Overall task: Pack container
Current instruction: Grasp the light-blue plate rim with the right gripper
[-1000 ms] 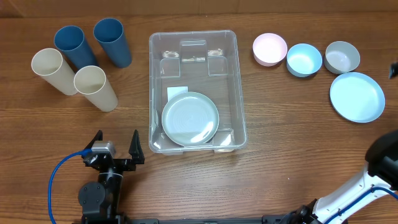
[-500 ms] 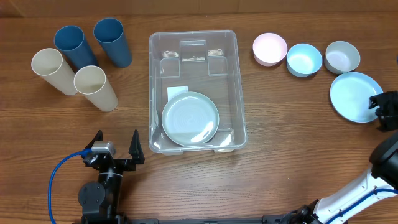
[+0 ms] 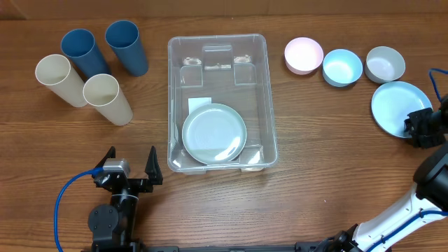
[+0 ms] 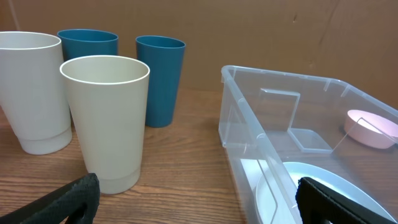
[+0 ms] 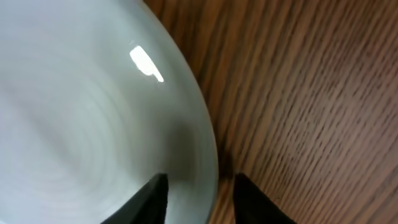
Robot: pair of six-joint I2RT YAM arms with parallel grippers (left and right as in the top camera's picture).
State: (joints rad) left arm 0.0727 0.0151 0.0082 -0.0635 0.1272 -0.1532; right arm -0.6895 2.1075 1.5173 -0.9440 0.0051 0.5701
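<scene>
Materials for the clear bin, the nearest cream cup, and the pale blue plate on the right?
Container: clear glossy plastic; wood grain shows through it.
Cream cup: likely plastic, matte; opaque, no glare.
Pale blue plate: glossy, sharp light highlight; plastic or glazed ceramic, cannot tell.

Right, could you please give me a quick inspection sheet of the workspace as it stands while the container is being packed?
Surface: wooden table, nothing spilled.
Job's things: clear container upright, one plate inside; second plate outside, on the right.
Clutter: four cups on the left, three bowls on the right.
Claws: left claw open over bare wood; right claw closing, straddling the second plate's rim.
Cables: blue cable looping beside the left arm.
Surroundings: plain brown wall behind the table.
</scene>
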